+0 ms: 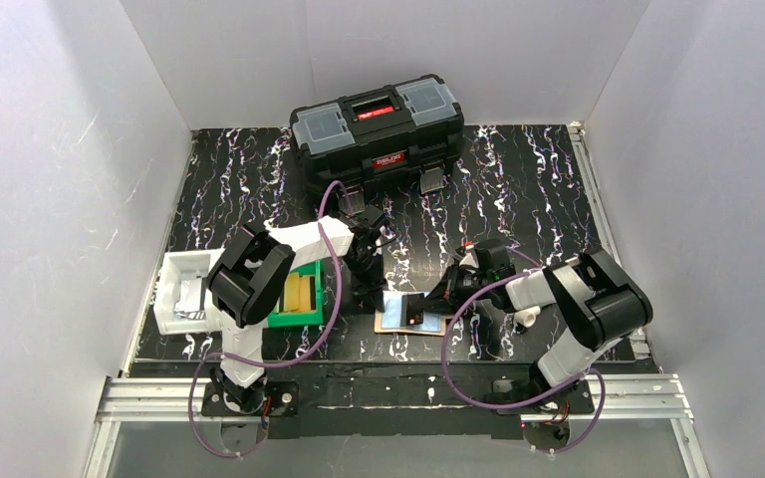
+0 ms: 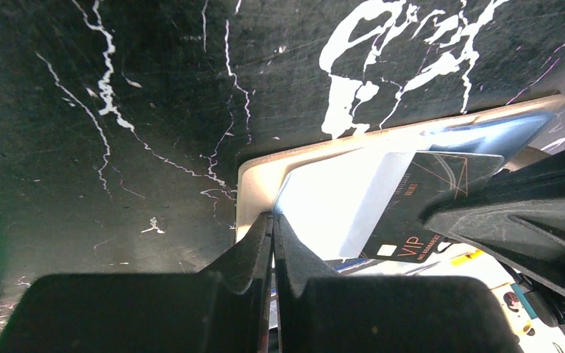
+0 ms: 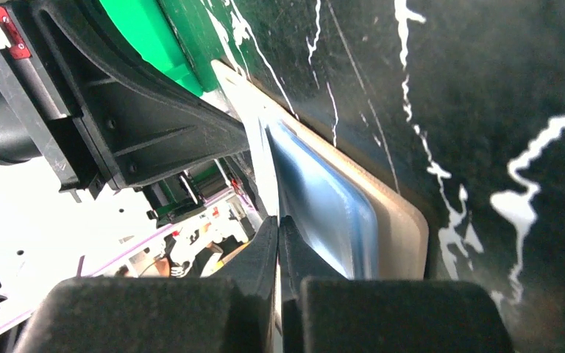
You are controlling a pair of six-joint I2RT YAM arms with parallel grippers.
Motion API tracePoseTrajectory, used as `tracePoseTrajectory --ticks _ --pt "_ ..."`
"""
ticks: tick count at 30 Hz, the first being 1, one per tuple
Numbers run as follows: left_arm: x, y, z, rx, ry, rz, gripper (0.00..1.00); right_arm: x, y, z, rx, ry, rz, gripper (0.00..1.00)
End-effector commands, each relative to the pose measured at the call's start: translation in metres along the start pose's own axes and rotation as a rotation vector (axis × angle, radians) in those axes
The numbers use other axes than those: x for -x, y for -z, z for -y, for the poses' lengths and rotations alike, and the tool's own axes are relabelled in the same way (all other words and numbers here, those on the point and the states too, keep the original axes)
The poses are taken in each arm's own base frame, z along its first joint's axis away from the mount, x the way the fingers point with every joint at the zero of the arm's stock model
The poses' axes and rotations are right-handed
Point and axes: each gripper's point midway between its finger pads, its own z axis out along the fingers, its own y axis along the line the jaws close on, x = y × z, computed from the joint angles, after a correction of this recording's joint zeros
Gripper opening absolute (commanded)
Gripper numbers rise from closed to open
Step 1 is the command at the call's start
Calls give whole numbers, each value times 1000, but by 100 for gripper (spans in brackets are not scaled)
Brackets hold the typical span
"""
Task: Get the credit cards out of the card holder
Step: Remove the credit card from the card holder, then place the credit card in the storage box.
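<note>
Card holder [image 1: 403,328] lies open and flat near the middle of the table's near edge, a dark card [image 2: 412,213] resting on its light blue inside. The left gripper [image 2: 273,218] comes from the green bin [image 1: 294,321] side, jaws pressed to a thin slit, tips at the left edge of the blue inside. The right gripper [image 3: 279,220] reaches in from the right edge, jaws equally closed, tips at the edge of the blue inside. Whether either pair pinches a card cannot be told. A black toolbox [image 1: 379,129] stands at the far edge.
</note>
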Motion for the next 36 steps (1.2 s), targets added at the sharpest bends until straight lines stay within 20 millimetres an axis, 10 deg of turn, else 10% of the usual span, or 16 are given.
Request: tracePoseTrajectory --ticks 1,19,36 --pt "-4 -33 -35 151 -3 -14 0 -1 8 8 -65 32 16 1" --pt "13 14 0 81 -58 93 1 3 30 -15 -100 132 61 1" --pt "0 102 45 -270 -118 188 54 10 44 -65 41 175 66 1"
